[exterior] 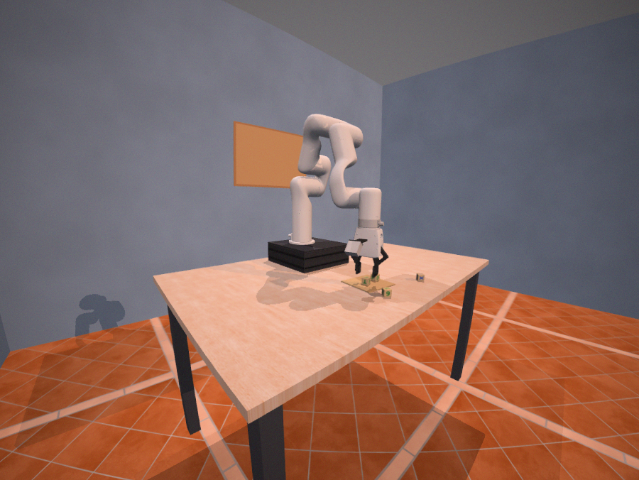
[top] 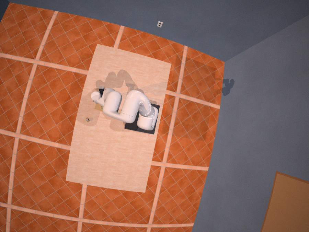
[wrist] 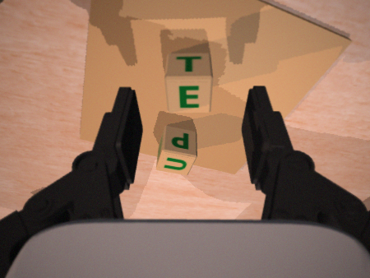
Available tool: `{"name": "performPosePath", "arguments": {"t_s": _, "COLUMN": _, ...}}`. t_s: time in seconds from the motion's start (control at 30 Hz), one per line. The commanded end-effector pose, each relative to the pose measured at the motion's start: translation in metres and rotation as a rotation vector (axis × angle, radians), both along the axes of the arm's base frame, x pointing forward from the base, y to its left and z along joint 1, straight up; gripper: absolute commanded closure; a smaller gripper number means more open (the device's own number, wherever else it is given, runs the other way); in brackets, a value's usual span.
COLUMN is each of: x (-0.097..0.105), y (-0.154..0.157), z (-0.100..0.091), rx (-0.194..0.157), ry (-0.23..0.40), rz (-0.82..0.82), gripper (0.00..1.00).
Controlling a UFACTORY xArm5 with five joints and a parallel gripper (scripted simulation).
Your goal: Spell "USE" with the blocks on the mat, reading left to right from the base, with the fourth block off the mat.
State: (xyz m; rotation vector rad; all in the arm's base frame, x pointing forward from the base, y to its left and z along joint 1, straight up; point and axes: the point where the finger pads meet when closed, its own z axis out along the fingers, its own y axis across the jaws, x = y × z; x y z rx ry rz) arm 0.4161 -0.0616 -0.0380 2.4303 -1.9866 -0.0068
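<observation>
The tan mat (top: 98,107) (exterior: 351,282) (wrist: 103,103) lies on the table. In the wrist view the E block (wrist: 189,96) stands on it, its T side towards the camera; from the base, the E is turned about a quarter. The U block (wrist: 176,164) stands near the mat's edge beside it, a P on its side; its U is nearly upright from the base. A block with a green 9 on a side (exterior: 386,293) stands off the mat, close to its edge. A block with a blue X on a side (exterior: 420,277) (top: 87,119) lies farther off. My gripper (wrist: 191,108) (exterior: 366,273) is open above the mat, holding nothing.
The arm (top: 112,102) (exterior: 343,155) reaches over the mat and hides most of it in the top view. The black base (top: 132,125) (exterior: 307,258) stands at one long edge of the table (top: 110,154) (exterior: 289,351). The X block is near the opposite edge.
</observation>
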Motion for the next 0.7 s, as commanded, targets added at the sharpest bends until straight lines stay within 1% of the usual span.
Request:
{"name": "performPosePath", "arguments": {"t_s": 0.0, "x": 0.0013, "y": -0.0002, "z": 0.001, "rx": 0.0, "ry": -0.003, "rz": 0.0, "gripper": 0.37}}
{"name": "performPosePath", "arguments": {"t_s": 0.4, "x": 0.0013, "y": -0.0002, "z": 0.0008, "rx": 0.0, "ry": -0.003, "rz": 0.0, "gripper": 0.37}}
{"name": "performPosePath", "arguments": {"t_s": 0.67, "x": 0.0012, "y": -0.0002, "z": -0.0039, "rx": 0.0, "ry": -0.003, "rz": 0.0, "gripper": 0.37}}
